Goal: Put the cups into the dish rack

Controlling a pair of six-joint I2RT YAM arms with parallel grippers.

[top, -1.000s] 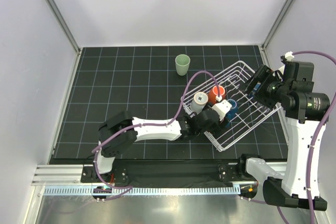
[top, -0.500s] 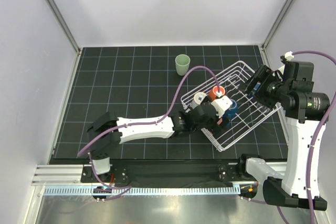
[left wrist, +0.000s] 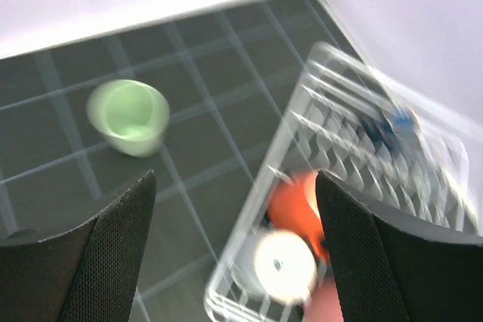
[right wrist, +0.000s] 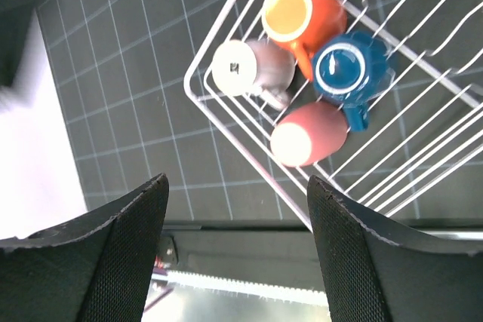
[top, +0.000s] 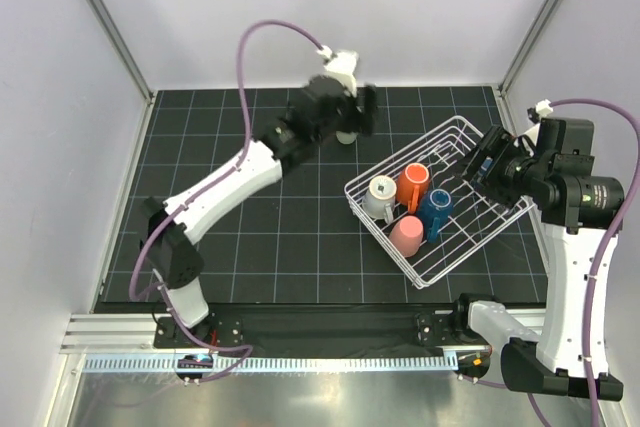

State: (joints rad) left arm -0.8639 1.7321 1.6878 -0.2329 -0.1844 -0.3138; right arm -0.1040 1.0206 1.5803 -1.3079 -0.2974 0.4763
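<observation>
Five cups in all. Four lie inside the dish rack (top: 383,236) — one white cup (top: 381,194), one orange mug (top: 412,185), one blue mug (top: 435,209), one pink cup (top: 405,235). One pale green tumbler (left wrist: 128,115) sits outside the rack, off its far left corner. One rack — no second.

surface: black mat (top: 300,217) with pale grid lines | surround: white walls (top: 320,17) | near edge: metal rail (top: 300,361)

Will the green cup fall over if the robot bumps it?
Quite possibly: the green cup stands upright and alone, with nothing propping it. It looks like thin plastic, so it is probably light and easy to shove. Once tipped, its round sides would likely roll.
</observation>
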